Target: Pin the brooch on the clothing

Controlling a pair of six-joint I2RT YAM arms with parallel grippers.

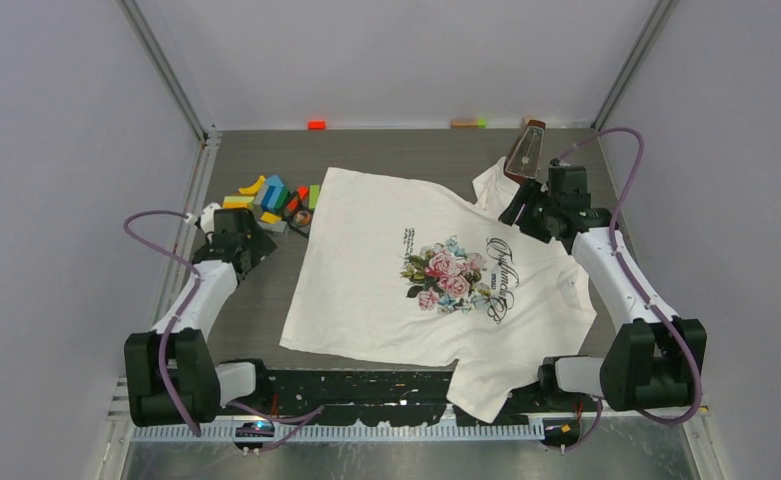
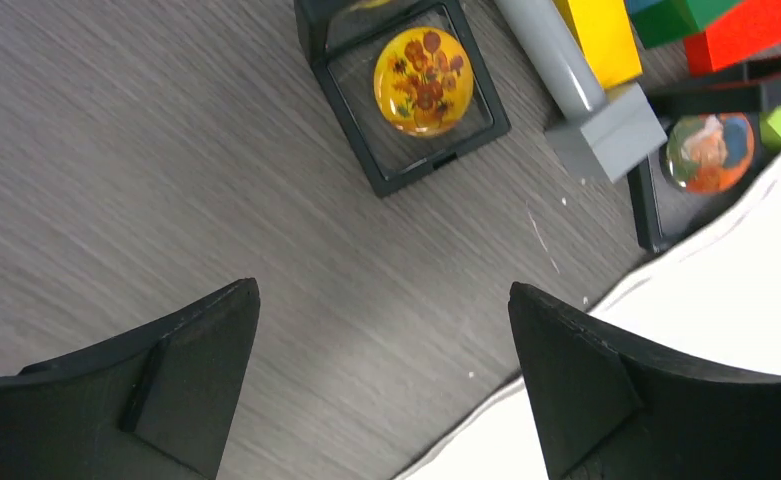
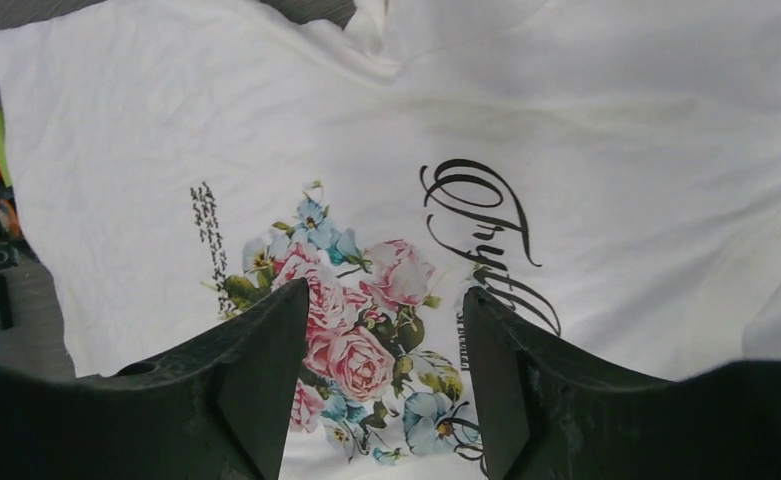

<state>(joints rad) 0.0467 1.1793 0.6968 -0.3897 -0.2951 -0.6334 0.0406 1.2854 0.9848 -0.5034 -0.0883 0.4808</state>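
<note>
The white T-shirt (image 1: 386, 290) lies flat mid-table, its rose print (image 1: 444, 272) and dark lettering facing up. A round yellow sunflower brooch (image 2: 423, 80) sits in a black frame box on the table left of the shirt. A second round orange-and-blue brooch (image 2: 711, 152) sits in another black frame at the shirt's edge (image 2: 726, 290). My left gripper (image 2: 383, 290) is open and empty over bare table, just short of the sunflower brooch. My right gripper (image 3: 386, 290) is open and empty above the rose print (image 3: 356, 310), at the shirt's right side (image 1: 518, 212).
Coloured blocks (image 1: 271, 195) and a grey block (image 2: 606, 120) crowd the area behind the brooch boxes. A brown upright object (image 1: 526, 150) stands behind the right gripper. The shirt's lower corner (image 1: 486, 385) hangs over the arms' black base strip.
</note>
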